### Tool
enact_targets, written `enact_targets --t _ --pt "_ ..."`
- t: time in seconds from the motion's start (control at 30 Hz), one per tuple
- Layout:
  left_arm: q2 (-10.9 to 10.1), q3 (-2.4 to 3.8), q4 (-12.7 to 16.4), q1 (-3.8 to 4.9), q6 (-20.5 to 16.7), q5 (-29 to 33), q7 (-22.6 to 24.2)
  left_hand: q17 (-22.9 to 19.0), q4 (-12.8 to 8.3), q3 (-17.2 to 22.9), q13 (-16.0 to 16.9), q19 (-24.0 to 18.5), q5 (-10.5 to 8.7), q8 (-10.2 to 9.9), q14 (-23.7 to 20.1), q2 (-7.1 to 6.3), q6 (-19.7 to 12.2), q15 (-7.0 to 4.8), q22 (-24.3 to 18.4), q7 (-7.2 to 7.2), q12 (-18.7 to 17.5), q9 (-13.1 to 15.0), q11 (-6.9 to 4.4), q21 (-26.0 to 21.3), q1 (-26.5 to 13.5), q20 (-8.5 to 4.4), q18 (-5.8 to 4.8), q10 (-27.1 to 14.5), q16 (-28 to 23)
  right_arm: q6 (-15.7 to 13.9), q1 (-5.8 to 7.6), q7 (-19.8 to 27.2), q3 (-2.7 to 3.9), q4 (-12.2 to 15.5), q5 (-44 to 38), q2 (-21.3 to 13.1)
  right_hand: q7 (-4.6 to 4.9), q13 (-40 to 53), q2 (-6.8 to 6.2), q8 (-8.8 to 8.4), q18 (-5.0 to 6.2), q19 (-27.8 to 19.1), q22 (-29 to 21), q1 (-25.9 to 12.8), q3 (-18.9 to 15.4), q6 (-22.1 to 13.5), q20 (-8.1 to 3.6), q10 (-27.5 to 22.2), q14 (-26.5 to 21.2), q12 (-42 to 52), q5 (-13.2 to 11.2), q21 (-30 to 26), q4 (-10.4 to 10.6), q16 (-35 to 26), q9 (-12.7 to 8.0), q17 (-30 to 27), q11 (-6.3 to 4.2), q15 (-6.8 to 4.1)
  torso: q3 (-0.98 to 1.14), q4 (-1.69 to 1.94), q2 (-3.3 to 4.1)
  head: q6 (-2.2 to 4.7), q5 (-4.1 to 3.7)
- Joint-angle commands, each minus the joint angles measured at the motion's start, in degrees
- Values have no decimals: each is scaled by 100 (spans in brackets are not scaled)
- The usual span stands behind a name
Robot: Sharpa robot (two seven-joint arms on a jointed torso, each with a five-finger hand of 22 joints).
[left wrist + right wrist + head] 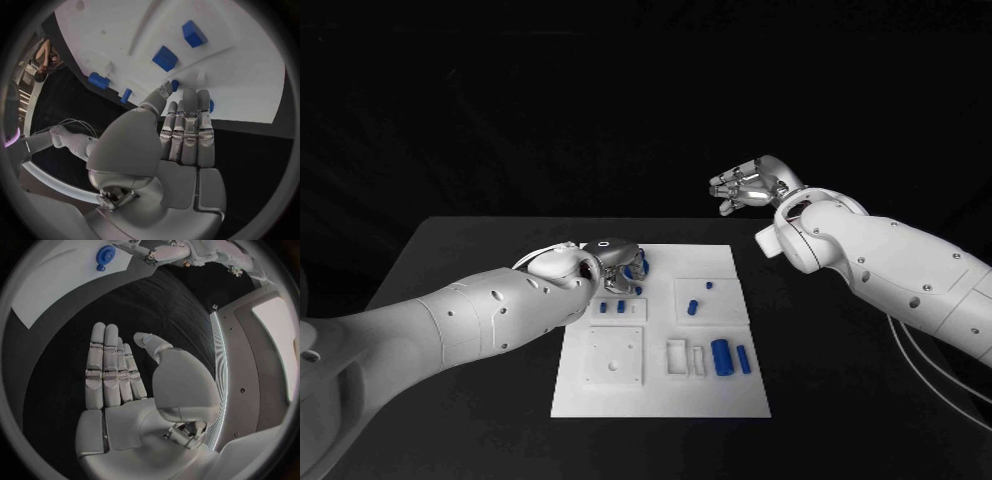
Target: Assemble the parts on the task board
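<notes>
The left robot hand hovers over the far-left corner of the task board, fingers straight and close together, tips near small blue parts, seemingly lining up a pick; whether it pinches anything cannot be told. More blue cylinders lie on the board's right side, unobstructed. Off right, the right robot hand hangs flat and empty, well clear of the desk.

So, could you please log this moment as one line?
left hand: over board far-left corner, grip unclear | right hand: open, raised off board | blue parts: on board
</notes>
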Motion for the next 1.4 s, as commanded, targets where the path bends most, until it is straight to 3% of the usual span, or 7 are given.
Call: enact_targets --t 0.03,0.33,0.7,1.1,1.4 --pt "46 4 -58 -14 68 -43 82 5 5 37 -5 2 -33 -13 -20 51 44 -33 144 -18 -36 -4 -14 49 -34 -21 58 56 45 131 10 -11 1 14 0 15 4 -7 -8 -7 33 -11 -17 -40 -17 -29 11 -46 -4 -20 3 26 25 3 -1 -6 -13 25 4 -3 -1 -11 19" --pt "138 7 -219 -120 85 -41 100 48 -67 221 -6 -57 -13 -17 -10 109 80 -54 152 -24 -38 -8 -50 353 -92 -49 69 235 313 208 23 -50 1 30 -12 30 6 -6 -8 -7 35 -10 -151 -22 -50 -35 16 -53 -13 -18 8 66 45 12 -1 -6 -11 27 -2 -1 -6 -25 -6" --pt "255 10 -476 -220 131 -26 151 69 -95 363 -7 -196 -39 -16 51 168 93 -67 146 -24 -39 -7 -64 784 -155 -56 98 267 604 233 28 -61 1 30 -18 49 6 -6 -13 -6 33 -16 -214 -31 -65 -38 20 -57 -21 -18 17 87 60 11 0 -10 -9 31 5 0 -3 -32 -12" --pt "308 12 -512 -253 186 18 215 74 -61 434 -6 -237 -45 -15 146 199 75 -94 138 -52 -38 -7 -95 1033 -189 -77 107 320 873 234 29 -63 1 27 -25 66 6 -6 -13 -6 33 -16 -214 -31 -65 -38 20 -57 -21 -18 17 87 60 11 0 -10 -9 31 4 2 -9 -60 -24" --pt "311 13 -465 -255 261 31 233 121 -34 507 -5 -120 -50 -16 296 182 77 -111 137 -53 -35 -9 -102 1384 -245 -97 144 304 1351 232 34 -66 1 22 -32 70 6 -6 -13 -6 33 -16 -214 -31 -65 -38 20 -57 -21 -18 17 87 60 11 0 -10 -9 31 2 1 -10 -70 -40"
